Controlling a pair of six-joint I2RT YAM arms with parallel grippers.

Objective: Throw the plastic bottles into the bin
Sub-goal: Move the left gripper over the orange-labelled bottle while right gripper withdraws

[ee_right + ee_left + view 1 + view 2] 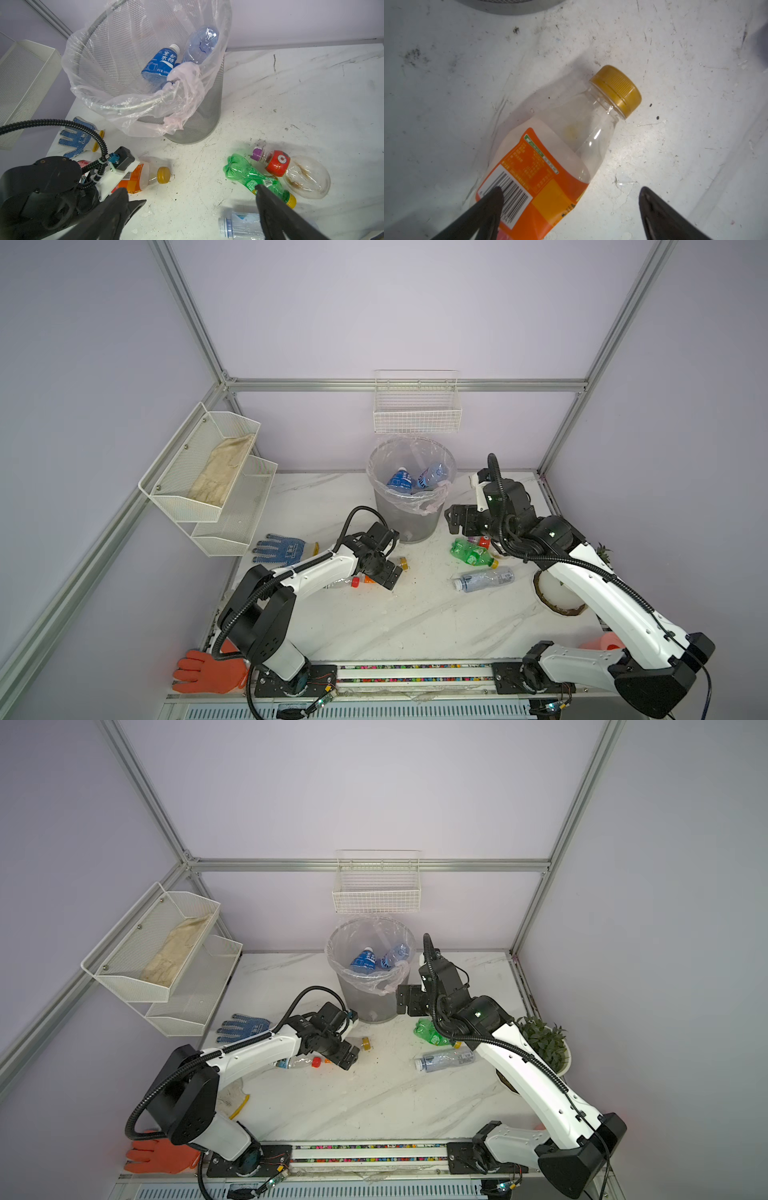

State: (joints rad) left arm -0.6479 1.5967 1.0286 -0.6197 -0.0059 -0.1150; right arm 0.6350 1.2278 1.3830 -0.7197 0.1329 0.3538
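Note:
An orange-labelled plastic bottle [550,166] with a yellow cap [402,563] lies on the table in front of the bin [405,514]. My left gripper [571,193] hangs open just above it, one finger over the barcode and the other off to the side [390,574]. My right gripper [451,518] is open and empty beside the bin's right wall [191,189]. Two blue-labelled bottles [161,62] [200,43] lie in the lined bin. On the table to the right are a green bottle [471,552], a red-labelled bottle [291,170] and a clear bottle [484,578]. A red-capped bottle [355,581] shows under my left arm.
A blue-dotted glove [280,549] lies left of the bin. An orange glove [208,670] sits at the front left corner. White wire baskets hang on the back wall [417,406] and left wall [208,472]. A potted plant [542,1040] stands at the right edge.

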